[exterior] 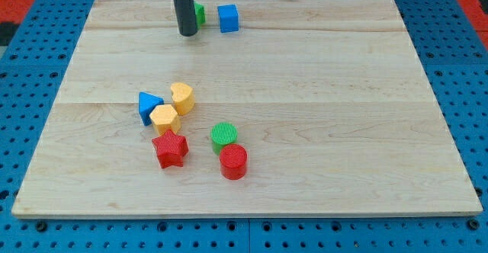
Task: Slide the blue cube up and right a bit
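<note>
The blue cube (228, 18) sits near the view's top edge of the wooden board (320, 116), a little left of centre. My tip (187, 33) is at the end of the dark rod, just left of and slightly below the blue cube, with a gap between them. A green block (200, 13) stands right behind the rod, partly hidden by it, left of the blue cube.
A cluster lies left of centre: a blue triangular block (149, 106), a yellow heart-shaped block (182, 97), a yellow block (165, 119), a red star (170, 148), a green cylinder (224, 136) and a red cylinder (233, 161).
</note>
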